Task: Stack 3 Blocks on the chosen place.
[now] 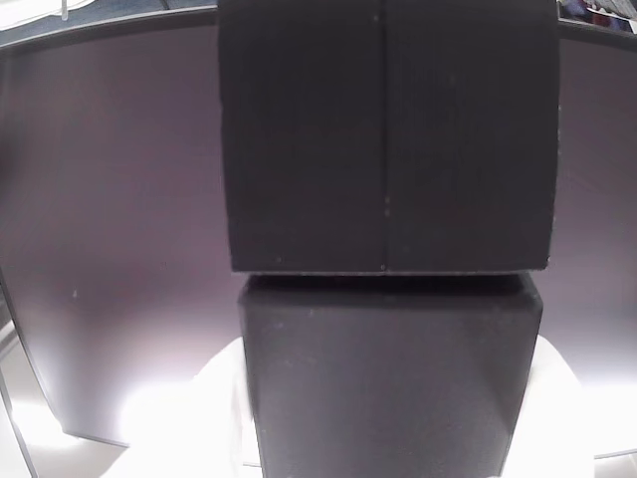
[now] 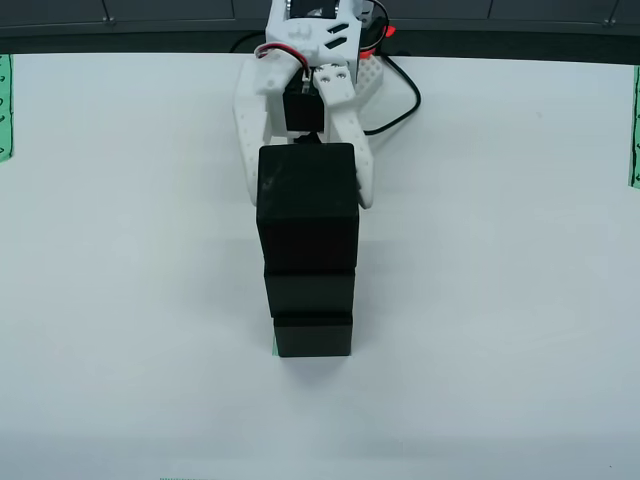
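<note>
In the view from above, three black blocks stand in one stack on the white table: bottom block, middle block and top block. A thin green sliver of the chosen place shows at the bottom block's left foot; the stack hides the rest of it. My white gripper reaches in from the far side. Its fingers lie against both sides of the top block with no gap showing. In the close, upside-down view from the side, a plain block sits flush on a block with a vertical seam.
Green strips mark the table's left edge and right edge. Black and red cables loop beside the arm's base. A large dark monitor screen fills the background of the side view. Open white table surrounds the stack.
</note>
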Controlling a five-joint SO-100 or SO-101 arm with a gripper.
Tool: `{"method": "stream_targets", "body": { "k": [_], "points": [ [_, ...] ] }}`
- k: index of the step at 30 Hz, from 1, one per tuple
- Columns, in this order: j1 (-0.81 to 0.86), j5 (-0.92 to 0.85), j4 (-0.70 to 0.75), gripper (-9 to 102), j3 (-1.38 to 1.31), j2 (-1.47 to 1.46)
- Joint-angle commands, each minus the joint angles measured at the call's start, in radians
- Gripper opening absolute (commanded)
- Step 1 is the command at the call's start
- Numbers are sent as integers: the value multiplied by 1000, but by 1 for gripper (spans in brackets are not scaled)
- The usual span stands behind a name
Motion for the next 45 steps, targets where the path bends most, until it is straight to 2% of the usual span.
{"method": "stream_targets", "body": {
  "k": [1, 11, 25, 33, 45],
  "points": [
    [2, -11, -34, 19, 2, -5],
    [9, -11, -58, 22, 9, -14],
    [38, -48, -104, 41, 38, -14],
    [48, -48, -118, 41, 37, 49],
    [44, -34, 6, 41, 38, 278]
  ]
}}
